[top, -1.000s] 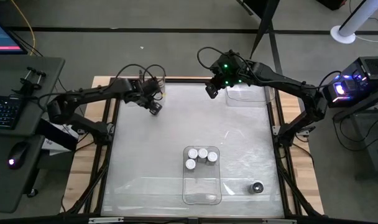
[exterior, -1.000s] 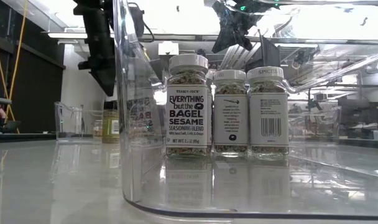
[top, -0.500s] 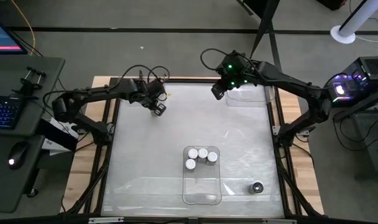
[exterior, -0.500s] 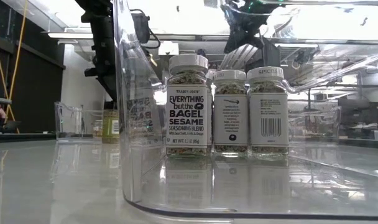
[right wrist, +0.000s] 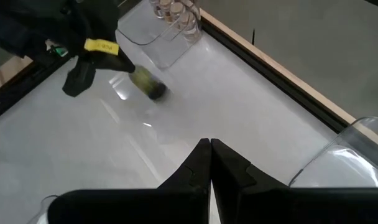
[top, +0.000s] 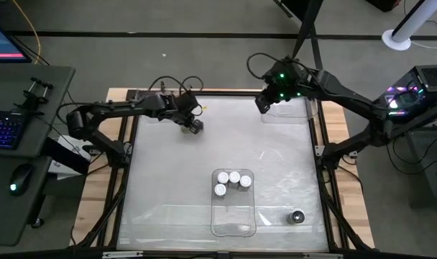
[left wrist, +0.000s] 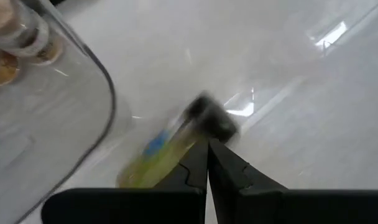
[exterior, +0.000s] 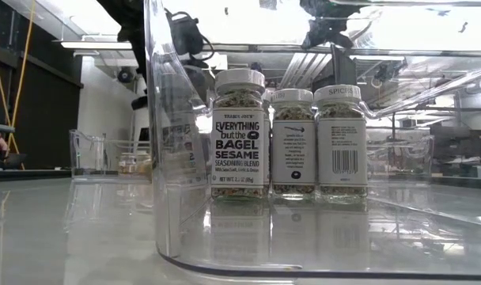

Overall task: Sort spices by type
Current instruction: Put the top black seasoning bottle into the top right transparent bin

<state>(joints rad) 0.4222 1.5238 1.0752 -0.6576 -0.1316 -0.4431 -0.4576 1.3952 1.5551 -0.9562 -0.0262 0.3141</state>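
From above, four white-capped spice jars [top: 231, 180] are standing in a cluster at the far end of a clear rectangular tray [top: 233, 216] in the middle of the desk [top: 168, 187]. One dark-capped jar [top: 297, 216] is sitting alone on the desk near the front right corner. The left jaws [top: 195, 127] are hanging over the far left part of the desk, and the right jaws [top: 262, 104] are hovering at the far edge, beside a second clear tray [top: 290, 111].

At desk level, three of the same jars are lining up inside the tray wall [exterior: 165, 158]: one labelled Everything but the Bagel Sesame [exterior: 239, 134], a middle jar [exterior: 293, 142], and one showing a barcode [exterior: 338, 142], all holding speckled seasoning.

In the left wrist view, the left jaws [left wrist: 207, 155] are pressed together with nothing between them. Just beyond their tips a black-capped jar of yellow-green spice [left wrist: 176, 143] is lying on its side on the desk, blurred. A clear tray [left wrist: 64, 124] beside it is holding tan-capped jars [left wrist: 15, 31].

In the right wrist view, the right jaws [right wrist: 209, 152] are likewise pressed together and empty. Farther off, the lying jar [right wrist: 147, 84] is showing just beside the left jaws [right wrist: 80, 78], near the tray of tan-capped jars [right wrist: 173, 12].
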